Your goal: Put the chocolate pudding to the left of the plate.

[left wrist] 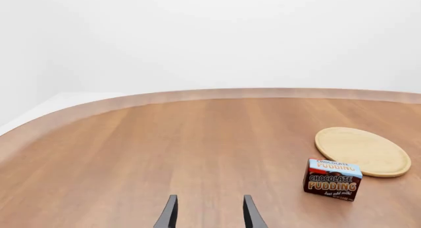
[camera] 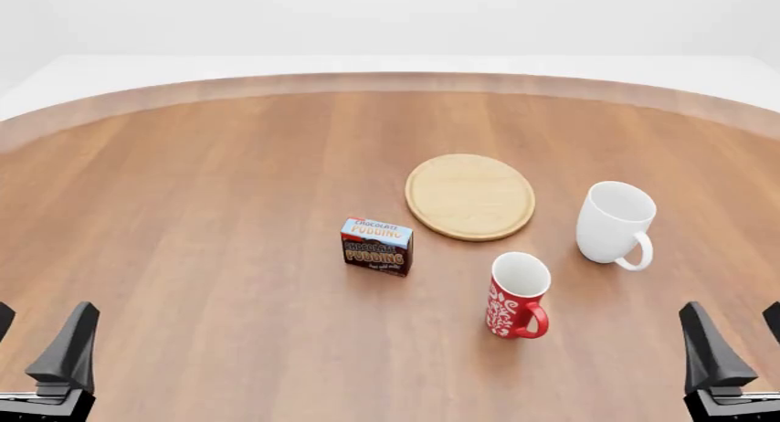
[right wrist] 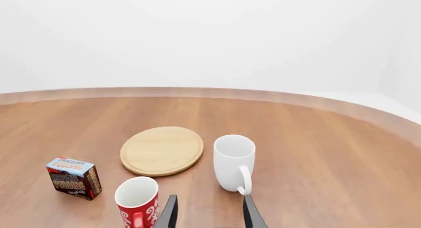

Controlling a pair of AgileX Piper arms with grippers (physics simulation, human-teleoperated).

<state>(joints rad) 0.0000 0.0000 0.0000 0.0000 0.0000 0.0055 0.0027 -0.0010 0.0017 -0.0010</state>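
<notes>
At the near edge of the round brown wooden table (camera: 183, 258), the black left gripper (camera: 36, 340) is seen at the near-left corner of the front view and the black right gripper (camera: 732, 344) at the near-right corner. In both wrist views the fingers are spread apart with nothing between them.

Just beyond them, right of centre, a red mug with white floral pattern (camera: 517, 295) is stood upright, its handle turned toward the near edge. Left of it and slightly farther, near the table's middle, the small rectangular chocolate pudding carton (camera: 376, 245) is stood upright on the wood, touched by nothing. Its front is dark brown, printed "CHOCOLATE PUDDING" in orange and white, and a light blue top band repeats the words; the smaller line beneath reads "Just add milk!". The long axis is laid roughly parallel to the near edge, and the printed front is faced toward the arms.

Farther back, just beside the carton but apart, the flat round light-wood plate (camera: 469, 195) is laid. A plain white ceramic mug (camera: 613, 221) is placed at its right.
</notes>
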